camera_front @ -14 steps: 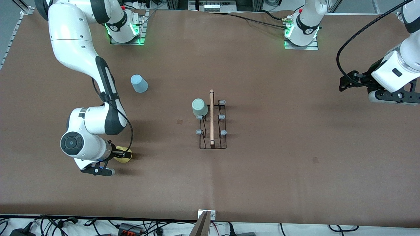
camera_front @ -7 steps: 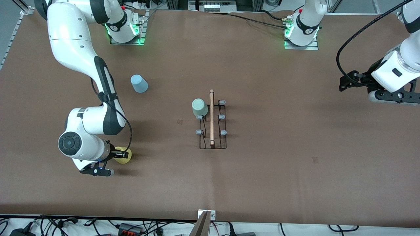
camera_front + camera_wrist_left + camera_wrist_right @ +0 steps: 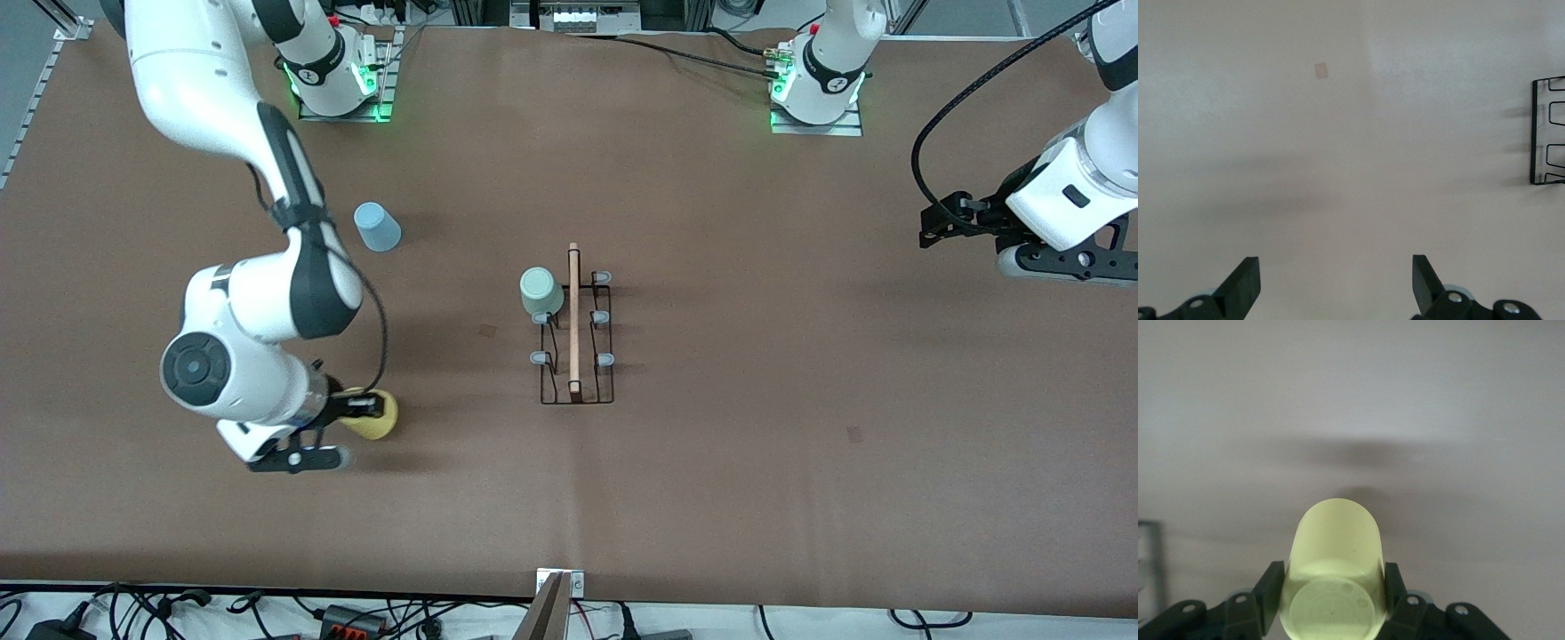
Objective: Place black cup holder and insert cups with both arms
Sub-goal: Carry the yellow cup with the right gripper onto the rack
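Your black cup holder (image 3: 576, 333) already stands in the middle of the counter (image 3: 756, 444), so that part looks done. One cup is on it too: the green cup (image 3: 540, 292) sits upside down on a peg at the end of the holder farthest from the front camera, on the side toward the right arm.

Your right end effector (image 3: 360, 411) is clamped on the yellow cup (image 3: 373, 416). It holds the cup upside down, up off the counter, toward the right arm's end. In the right wrist view you can see the two fingers (image 3: 1271, 587) pressed against the yellow cup's sides.

The blue cup (image 3: 377, 227) sits upside down on the counter, farther from the front camera than the yellow one. Nobody is holding it.

Your left end effector (image 3: 1336, 283) waits over the counter at the left arm's end, with its fingers wide apart and nothing between them.

So you have two cups left to put on pegs: the yellow one first, I think, then the blue one.
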`<state>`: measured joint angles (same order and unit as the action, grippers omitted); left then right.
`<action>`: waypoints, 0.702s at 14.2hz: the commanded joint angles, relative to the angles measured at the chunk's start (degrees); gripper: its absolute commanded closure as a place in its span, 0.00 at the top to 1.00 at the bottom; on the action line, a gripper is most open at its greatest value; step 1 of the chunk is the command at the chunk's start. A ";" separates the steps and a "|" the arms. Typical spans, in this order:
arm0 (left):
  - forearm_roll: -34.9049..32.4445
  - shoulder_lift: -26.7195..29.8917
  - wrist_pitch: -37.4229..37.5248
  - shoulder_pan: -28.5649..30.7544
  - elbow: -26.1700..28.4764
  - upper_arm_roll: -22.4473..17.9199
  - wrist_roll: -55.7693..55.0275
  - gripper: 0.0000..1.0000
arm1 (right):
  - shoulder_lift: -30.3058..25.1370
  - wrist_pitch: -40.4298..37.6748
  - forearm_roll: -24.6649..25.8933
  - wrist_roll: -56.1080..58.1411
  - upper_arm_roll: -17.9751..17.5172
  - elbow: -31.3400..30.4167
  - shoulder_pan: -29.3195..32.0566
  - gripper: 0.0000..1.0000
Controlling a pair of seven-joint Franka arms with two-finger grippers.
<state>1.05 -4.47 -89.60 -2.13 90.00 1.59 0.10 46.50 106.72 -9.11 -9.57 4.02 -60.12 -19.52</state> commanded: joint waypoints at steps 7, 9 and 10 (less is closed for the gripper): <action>1.06 -0.19 0.75 0.28 -0.44 -0.01 1.22 1.00 | -1.59 3.21 -0.47 -15.20 -5.16 1.67 -8.86 0.25; 1.06 -0.19 0.75 0.28 -0.44 -0.01 1.22 1.00 | -1.50 5.85 -0.47 -19.07 -5.16 1.67 -10.89 0.25; 1.06 -0.19 0.75 0.28 -0.44 -0.01 1.22 1.00 | -1.41 6.13 -0.47 -20.13 -5.16 1.58 -11.68 0.25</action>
<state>1.05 -4.47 -89.60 -2.12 90.00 1.59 0.13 44.86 111.80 -9.11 -26.84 -0.80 -59.01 -30.19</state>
